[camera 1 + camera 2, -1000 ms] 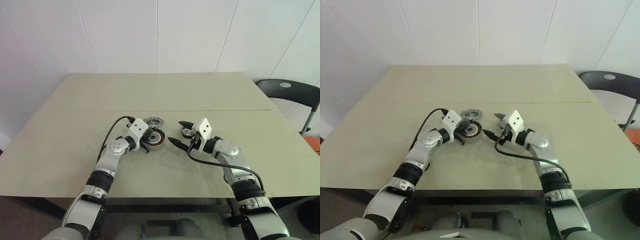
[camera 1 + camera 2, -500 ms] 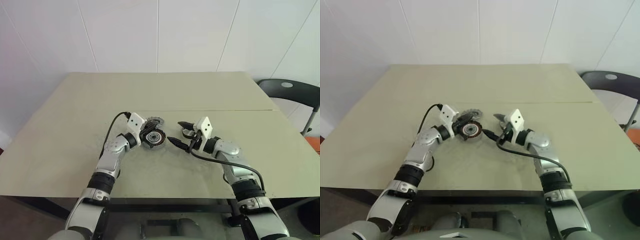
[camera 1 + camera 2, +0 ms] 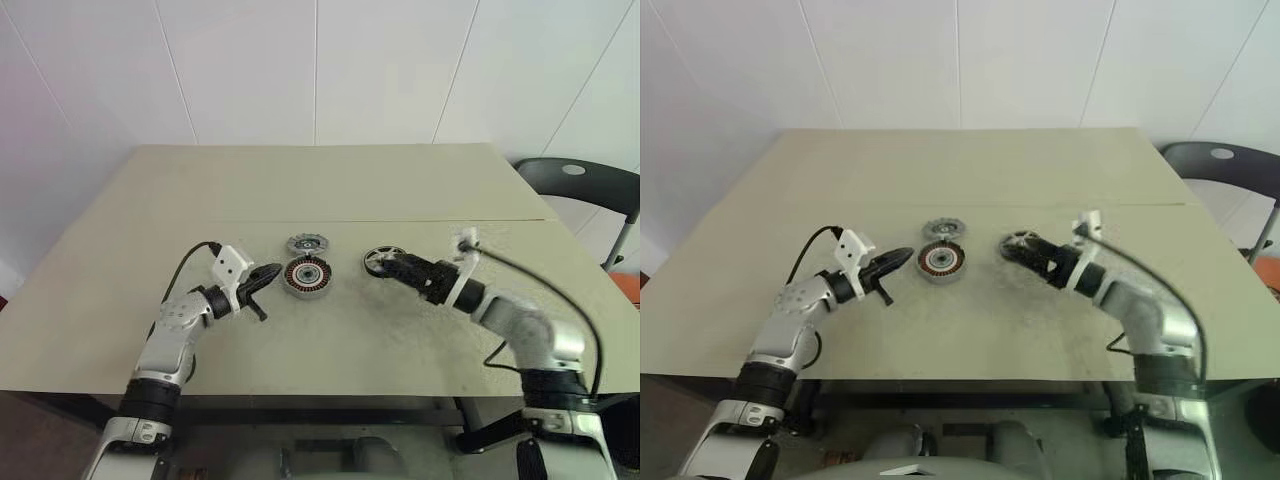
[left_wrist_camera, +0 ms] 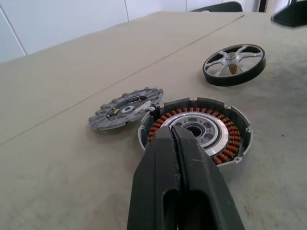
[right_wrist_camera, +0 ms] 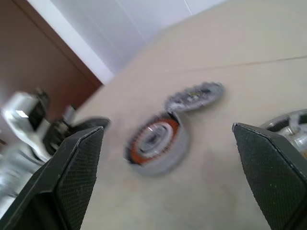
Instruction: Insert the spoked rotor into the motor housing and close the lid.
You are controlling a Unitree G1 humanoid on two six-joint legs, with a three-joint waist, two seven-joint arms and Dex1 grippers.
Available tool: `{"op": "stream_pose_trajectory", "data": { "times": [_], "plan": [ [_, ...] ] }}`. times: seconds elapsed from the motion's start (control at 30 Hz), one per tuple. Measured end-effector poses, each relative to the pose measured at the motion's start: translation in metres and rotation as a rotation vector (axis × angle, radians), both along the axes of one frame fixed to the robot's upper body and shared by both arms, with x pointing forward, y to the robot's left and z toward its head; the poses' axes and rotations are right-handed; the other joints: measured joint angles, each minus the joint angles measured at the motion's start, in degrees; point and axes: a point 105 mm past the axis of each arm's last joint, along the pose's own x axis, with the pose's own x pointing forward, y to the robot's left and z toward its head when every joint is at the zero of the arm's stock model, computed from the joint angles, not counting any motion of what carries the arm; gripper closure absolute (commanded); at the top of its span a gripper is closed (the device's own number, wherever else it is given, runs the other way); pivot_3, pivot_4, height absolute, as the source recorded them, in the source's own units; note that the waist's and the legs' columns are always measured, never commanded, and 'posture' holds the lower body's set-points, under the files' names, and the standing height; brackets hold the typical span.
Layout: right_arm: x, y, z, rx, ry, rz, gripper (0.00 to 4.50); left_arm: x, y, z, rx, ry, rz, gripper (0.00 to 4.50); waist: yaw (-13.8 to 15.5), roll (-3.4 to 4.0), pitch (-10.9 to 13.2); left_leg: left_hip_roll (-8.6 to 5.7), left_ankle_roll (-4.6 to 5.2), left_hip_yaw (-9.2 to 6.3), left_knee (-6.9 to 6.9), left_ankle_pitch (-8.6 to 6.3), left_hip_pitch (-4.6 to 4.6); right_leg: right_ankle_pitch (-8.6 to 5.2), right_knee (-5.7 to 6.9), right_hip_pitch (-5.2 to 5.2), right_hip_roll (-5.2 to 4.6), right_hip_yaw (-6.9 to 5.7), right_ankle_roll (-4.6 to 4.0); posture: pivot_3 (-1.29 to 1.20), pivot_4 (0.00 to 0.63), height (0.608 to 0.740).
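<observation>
On the left, the left gripper (image 3: 262, 276) hangs just above the table (image 3: 330, 180), its black fingers (image 4: 180, 191) pressed together on nothing and aimed right at the housing, a short way off it. In the left wrist view those fingers cover the near edge of the housing.

The housing (image 3: 306, 276) lies flat near the table's middle: a grey rim, a ring of copper windings, and a silvery hub with a dark hole. It sits open, with neither rotor nor lid on it.

The lid (image 3: 308, 243) lies flat just beyond the housing, on its far side, the two edges very close; whether they touch is hard to tell. It is grey with a toothed edge, and its centre is too small to make out from the head views.

To the right, well apart from the housing, the rotor (image 3: 382, 261) lies flat: a black ring, silvery spokes and a hub. The right gripper (image 3: 392, 268) comes in from the right with its fingers (image 5: 74, 167) spread wide. Its tips overlap the rotor's near right side and hide part of the ring; contact cannot be told. The right wrist view cuts the rotor off at its edge behind one finger.
</observation>
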Motion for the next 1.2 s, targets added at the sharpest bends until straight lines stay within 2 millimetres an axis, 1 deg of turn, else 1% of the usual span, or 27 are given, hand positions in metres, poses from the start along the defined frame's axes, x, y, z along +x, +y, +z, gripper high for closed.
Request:
{"op": "stream_pose_trajectory", "data": {
  "times": [0.1, 0.17, 0.3, 0.47, 0.67, 0.83, 1.0, 1.1, 1.2],
  "plan": [
    [0.009, -0.003, 0.018, 0.061, 0.046, -0.023, 0.00, 0.000, -0.002, 0.006, -0.001, -0.024, -0.004, 4.46, -0.04, 0.00, 0.00, 0.00, 0.00, 0.04, -0.05, 0.00, -0.05, 0.00, -0.03, -0.06, 0.02, 0.01, 0.01, 0.00, 0.000, 0.740],
    [0.011, -0.006, 0.020, 0.079, 0.090, -0.036, 0.00, 0.000, -0.003, 0.006, -0.004, -0.025, -0.004, 4.46, 0.02, -0.01, 0.00, 0.00, 0.01, 0.04, -0.09, 0.00, -0.11, 0.01, -0.06, -0.11, 0.04, 0.00, 0.03, 0.00, 0.000, 0.740],
    [0.007, -0.008, -0.002, 0.087, 0.258, -0.048, 0.00, 0.000, -0.005, 0.006, -0.012, -0.024, 0.000, 4.46, 0.07, 0.00, -0.01, 0.00, 0.04, 0.05, 0.05, 0.01, -0.73, 0.14, -0.01, -0.63, 0.05, -0.01, 0.23, 0.00, 0.000, 0.740],
    [0.004, -0.017, -0.017, 0.090, 0.378, -0.091, 0.00, 0.001, -0.005, 0.006, -0.014, -0.026, 0.007, 4.46, 0.04, 0.00, -0.01, 0.00, 0.07, 0.06, 0.06, 0.00, -0.77, 0.16, -0.01, -0.66, 0.11, -0.01, 0.28, 0.00, 0.000, 0.740],
    [0.004, -0.023, -0.024, 0.082, 0.422, -0.129, 0.00, 0.001, -0.007, 0.006, -0.018, -0.025, 0.012, 4.46, -0.06, 0.00, -0.01, 0.01, 0.07, 0.06, 0.08, 0.00, -0.75, 0.16, 0.00, -0.64, 0.19, -0.02, 0.29, 0.00, 0.000, 0.740],
    [0.004, -0.033, -0.045, 0.059, 0.498, -0.197, 0.00, 0.001, -0.009, 0.005, -0.024, -0.023, 0.010, 4.46, -0.07, 0.00, -0.01, 0.01, 0.08, 0.07, 0.08, 0.00, -0.75, 0.16, 0.00, -0.63, 0.21, -0.02, 0.30, 0.00, 0.000, 0.740],
    [0.007, -0.029, -0.055, 0.066, 0.518, -0.223, 0.00, 0.000, -0.012, 0.004, -0.026, -0.021, 0.002, 4.46, -0.24, 0.00, -0.02, 0.02, 0.08, 0.07, 0.08, 0.01, -0.73, 0.16, 0.01, -0.61, 0.25, -0.01, 0.31, 0.00, 0.000, 0.740],
    [0.013, -0.026, -0.059, 0.114, 0.509, -0.260, 0.00, 0.000, -0.014, 0.004, -0.030, -0.019, -0.001, 4.46, -0.21, 0.00, -0.02, 0.02, 0.08, 0.07, 0.09, 0.01, -0.73, 0.16, 0.01, -0.60, 0.25, -0.01, 0.31, 0.00, 0.000, 0.740],
    [0.017, -0.025, -0.062, 0.127, 0.506, -0.286, 0.00, 0.000, -0.015, 0.004, -0.031, -0.019, -0.001, 4.46, -0.22, 0.00, -0.02, 0.02, 0.08, 0.07, 0.10, 0.01, -0.73, 0.17, 0.00, -0.59, 0.25, -0.01, 0.32, 0.00, 0.000, 0.740]
  ]
}}
